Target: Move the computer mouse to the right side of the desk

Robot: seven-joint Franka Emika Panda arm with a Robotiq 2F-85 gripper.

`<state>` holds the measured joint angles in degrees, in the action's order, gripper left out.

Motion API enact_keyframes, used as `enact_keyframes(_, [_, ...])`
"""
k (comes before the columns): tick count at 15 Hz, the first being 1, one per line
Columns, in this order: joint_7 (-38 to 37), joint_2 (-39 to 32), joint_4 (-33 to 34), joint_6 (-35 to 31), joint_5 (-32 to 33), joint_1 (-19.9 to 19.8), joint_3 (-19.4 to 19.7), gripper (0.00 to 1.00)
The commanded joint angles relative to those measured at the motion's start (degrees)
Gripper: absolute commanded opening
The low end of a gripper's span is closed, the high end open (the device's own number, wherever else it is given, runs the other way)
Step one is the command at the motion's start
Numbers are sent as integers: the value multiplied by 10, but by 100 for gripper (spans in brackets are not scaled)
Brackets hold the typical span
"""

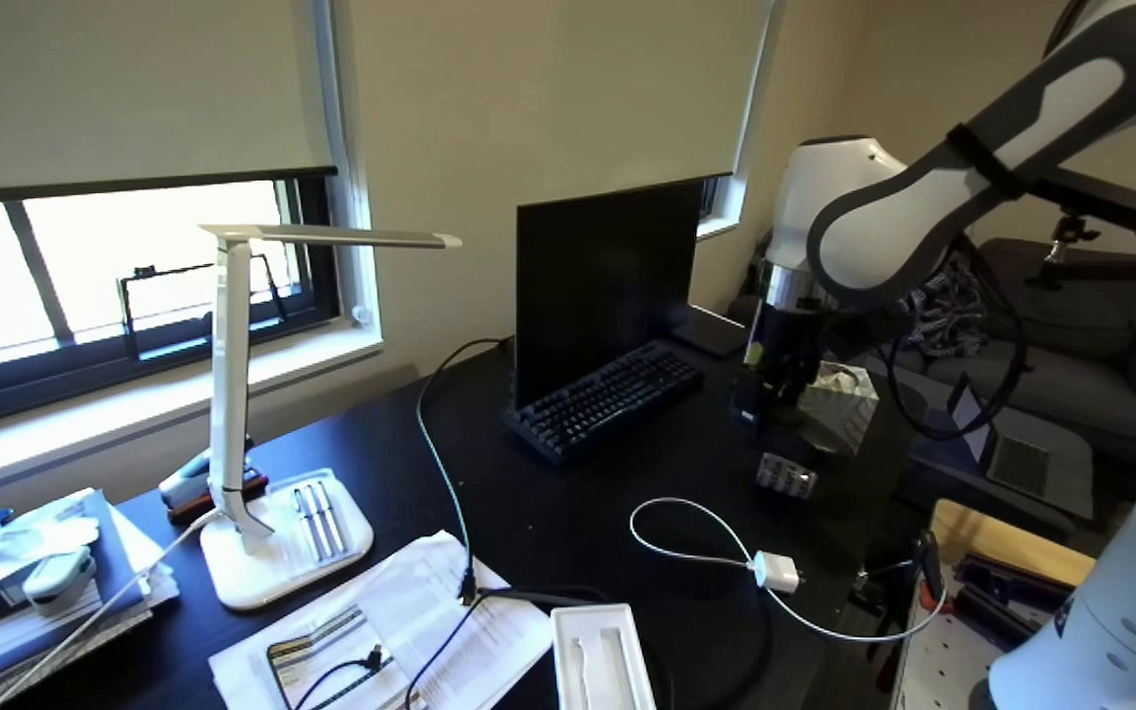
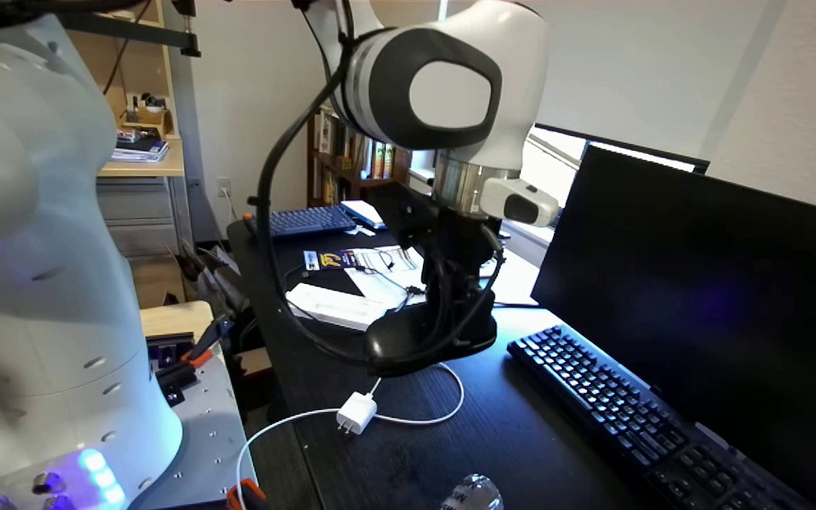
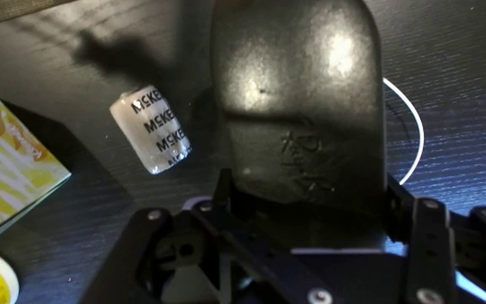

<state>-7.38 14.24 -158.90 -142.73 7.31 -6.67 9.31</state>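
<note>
Nearest the wrist camera, the gripper (image 3: 309, 185) occupies the lower edge of the view. At left there, on the dark desk (image 1: 548, 503), lie a roll (image 3: 152, 128) in printed wrapping and a yellow-green patterned box (image 3: 17, 164), both apart from the fingers. A white cable (image 3: 420, 131) shows at the opposite side; a charger (image 1: 777, 572) rests on the desk in both exterior views. Those views place the keyboard (image 1: 607, 399) in front of the monitor (image 1: 607, 286). A black glasses case lies between the fingers, raised off the desk, its body reaching past their tips; parted by its width, they bear on both sides.
</note>
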Motion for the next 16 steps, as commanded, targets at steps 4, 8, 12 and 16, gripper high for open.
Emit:
enact_keyframes(4, [69,-116,23,-63,-17,-31,28,53])
enact_keyframes(8, [64,-199,56,-81,63,-41,27,53])
enact_keyframes(12, [70,-277,91,-100,137,-28,33,53])
enact_keyframes(16, [85,-336,117,-137,168,-15,39,53])
